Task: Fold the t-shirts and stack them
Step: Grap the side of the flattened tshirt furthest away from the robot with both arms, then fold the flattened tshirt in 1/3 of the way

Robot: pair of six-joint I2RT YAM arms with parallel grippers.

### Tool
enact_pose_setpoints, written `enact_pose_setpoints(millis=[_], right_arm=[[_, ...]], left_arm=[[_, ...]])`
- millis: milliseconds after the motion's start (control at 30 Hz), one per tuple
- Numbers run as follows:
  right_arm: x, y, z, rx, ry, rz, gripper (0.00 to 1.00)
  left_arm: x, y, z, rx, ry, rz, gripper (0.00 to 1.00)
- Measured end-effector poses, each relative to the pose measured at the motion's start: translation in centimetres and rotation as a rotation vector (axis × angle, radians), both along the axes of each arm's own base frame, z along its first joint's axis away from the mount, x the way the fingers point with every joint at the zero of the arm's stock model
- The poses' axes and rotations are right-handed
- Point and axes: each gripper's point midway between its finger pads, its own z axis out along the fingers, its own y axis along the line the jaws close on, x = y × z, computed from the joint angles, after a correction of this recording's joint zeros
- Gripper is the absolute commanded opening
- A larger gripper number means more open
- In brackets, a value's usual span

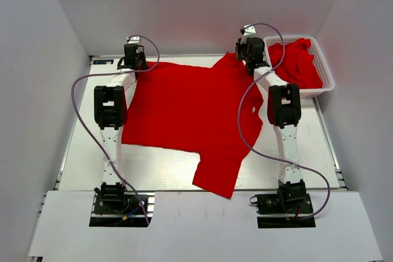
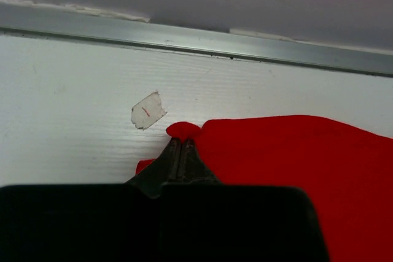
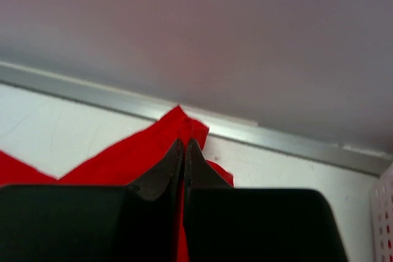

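Note:
A red t-shirt (image 1: 184, 108) lies spread across the table, one sleeve hanging over the near edge. My left gripper (image 1: 135, 59) is shut on its far left corner; in the left wrist view a nub of red cloth (image 2: 183, 130) sticks out past the closed fingertips (image 2: 182, 144). My right gripper (image 1: 249, 50) is shut on the shirt's far right corner, which peaks up between the closed fingers in the right wrist view (image 3: 184, 145). More red t-shirts (image 1: 299, 62) lie heaped in the basket.
A white mesh basket (image 1: 325, 69) stands at the far right, next to my right gripper. A metal rail (image 2: 196, 41) runs along the table's far edge, with grey walls behind and at both sides. A small white paper scrap (image 2: 147, 110) lies by the left fingertips.

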Motion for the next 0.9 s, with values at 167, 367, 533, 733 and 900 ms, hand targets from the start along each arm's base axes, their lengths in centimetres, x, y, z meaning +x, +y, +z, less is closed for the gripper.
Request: enact_pose_setpoints(millis=[167,367,533,733,900], right_arm=[[-3.5,-0.6,-0.7,-0.007,0.043,0.002,0.0],[-8.9,-1.6,1.3,-0.008,0.063,0.008,0.0],[-12.5,-2.0,4.5,0.007,0.027,0.019,0.0],[-16.8,-2.7,5.2,0.009,0.04,0.022,0.0],[-20.4,-3.5,4.3,0.019,0.086,0.007,0.0]], left_arm=[[0.3,-0.6,0.5,-0.022,-0.019,-0.028,0.0],[-1.6,-0.9,0.0,-0.033,0.012,-0.048,0.0],[-3.1,-0.6,1.5,-0.033,0.01,-0.046,0.0],[-4.1,0.2,4.3,-0.03,-0.034,-0.031,0.0],[-5.3,0.9,4.5,-0.021,-0.032,-0.022,0.0]])
